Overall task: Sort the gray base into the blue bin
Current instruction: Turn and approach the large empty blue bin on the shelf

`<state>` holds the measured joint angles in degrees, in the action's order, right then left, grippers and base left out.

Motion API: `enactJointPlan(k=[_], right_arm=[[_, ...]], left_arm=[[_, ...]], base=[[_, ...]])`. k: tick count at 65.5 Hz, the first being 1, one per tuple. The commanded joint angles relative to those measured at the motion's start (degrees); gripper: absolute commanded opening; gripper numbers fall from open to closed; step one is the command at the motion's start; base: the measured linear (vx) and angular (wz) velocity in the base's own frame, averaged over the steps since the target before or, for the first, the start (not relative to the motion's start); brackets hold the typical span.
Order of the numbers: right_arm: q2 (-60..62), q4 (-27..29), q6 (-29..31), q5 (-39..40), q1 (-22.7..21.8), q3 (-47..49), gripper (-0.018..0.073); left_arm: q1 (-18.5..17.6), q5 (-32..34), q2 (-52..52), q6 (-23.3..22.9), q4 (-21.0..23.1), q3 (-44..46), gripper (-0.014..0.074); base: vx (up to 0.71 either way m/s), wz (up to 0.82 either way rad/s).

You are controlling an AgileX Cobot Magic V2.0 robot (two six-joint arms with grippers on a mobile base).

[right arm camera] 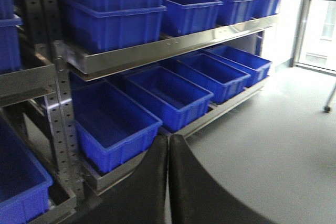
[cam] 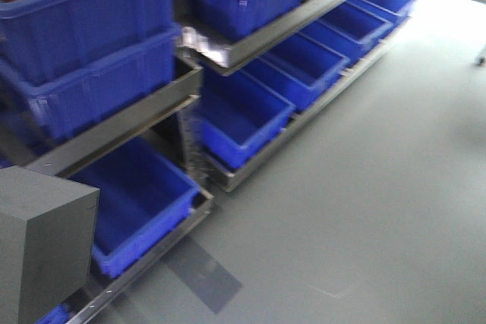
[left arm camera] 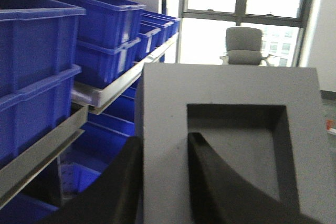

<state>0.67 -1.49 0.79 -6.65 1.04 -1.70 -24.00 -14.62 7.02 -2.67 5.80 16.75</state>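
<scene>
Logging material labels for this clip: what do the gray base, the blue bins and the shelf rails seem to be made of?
The gray base looks like dense foam or matte plastic: a dull, faintly grainy surface with no glare. The blue bins look like moulded plastic, fairly glossy, with soft highlights on rims and walls. The shelf rails are metal, probably steel or aluminium, bright and reflective.

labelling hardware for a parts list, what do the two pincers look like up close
The left pincer has two matte black, smooth fingers, broad at the base and curving to narrow rounded tips. The right pincer shows the same black curved fingers. No cables, markings or arm links show.
</scene>
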Motion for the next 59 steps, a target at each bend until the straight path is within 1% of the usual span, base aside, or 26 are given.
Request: enactJointPlan(k=[1, 59], right_arm=[[0.66, -0.42, 0.33, 4.44, -0.26, -0.85, -0.0009], [0.66, -0.42, 0.33, 4.44, -0.26, -0.85, -0.0009]], left_arm=[[-0.16, 6.35, 0.69, -0.40, 0.42, 1.69, -0.0006], [-0.16, 6.35, 0.69, -0.40, 0.42, 1.69, -0.0006]], base=[[0.20, 0.82], [0.17, 0.73]])
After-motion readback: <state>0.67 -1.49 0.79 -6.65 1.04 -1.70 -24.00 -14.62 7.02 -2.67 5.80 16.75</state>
